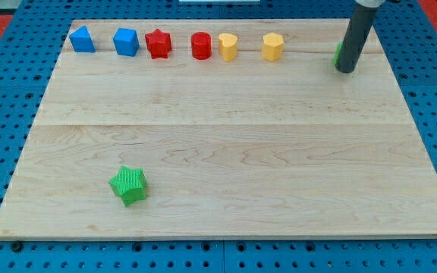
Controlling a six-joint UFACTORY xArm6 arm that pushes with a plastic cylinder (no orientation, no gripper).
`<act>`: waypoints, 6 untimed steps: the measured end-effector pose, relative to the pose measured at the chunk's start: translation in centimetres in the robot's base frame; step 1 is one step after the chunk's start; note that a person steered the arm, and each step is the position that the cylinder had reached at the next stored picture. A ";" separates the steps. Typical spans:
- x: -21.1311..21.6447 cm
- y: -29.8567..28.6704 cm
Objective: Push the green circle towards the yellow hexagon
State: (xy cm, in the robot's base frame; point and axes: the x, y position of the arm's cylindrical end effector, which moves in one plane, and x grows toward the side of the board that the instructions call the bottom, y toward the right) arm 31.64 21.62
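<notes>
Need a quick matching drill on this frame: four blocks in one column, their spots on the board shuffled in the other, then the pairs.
Things:
1. green star
2. yellow hexagon
3. green circle
4. red star

Places:
A. top row, between a blue block and the red cylinder
B. mostly hidden behind my tip, view's top right
C. alone, view's bottom left
D. top row, just right of the yellow heart

Pairs: 1-C, 2-D, 3-B, 4-A

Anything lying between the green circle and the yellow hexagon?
No. In the camera view, only bare board separates the green circle, mostly hidden behind my tip, from the yellow hexagon.
</notes>
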 end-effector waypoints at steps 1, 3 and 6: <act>-1.2 1.5; -4.7 6.1; 3.6 5.1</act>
